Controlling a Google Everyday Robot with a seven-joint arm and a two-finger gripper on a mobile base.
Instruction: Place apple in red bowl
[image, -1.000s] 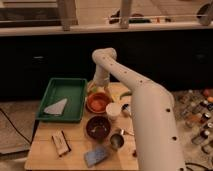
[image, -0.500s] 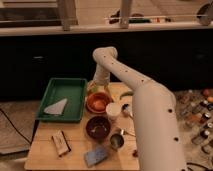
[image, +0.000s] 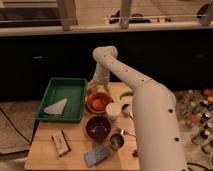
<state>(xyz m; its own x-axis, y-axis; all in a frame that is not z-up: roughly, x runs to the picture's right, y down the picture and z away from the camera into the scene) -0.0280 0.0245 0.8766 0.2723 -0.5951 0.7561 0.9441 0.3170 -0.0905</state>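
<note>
The red bowl (image: 98, 103), shallow with an orange rim, stands on the wooden table just right of the green tray. A rounded red-orange patch in its middle (image: 100, 104) looks like the apple, but I cannot separate it surely from the bowl's inside. My white arm reaches down from the right, and the gripper (image: 94, 90) hangs at the bowl's far left rim, just above it.
A green tray (image: 75, 87) holds a pale cloth (image: 56, 106). In front of the red bowl stand a dark maroon bowl (image: 97, 127), a white cup (image: 113, 110) and a metal cup (image: 117, 141). A blue sponge (image: 96, 155) and a snack bar (image: 61, 142) lie near the front edge.
</note>
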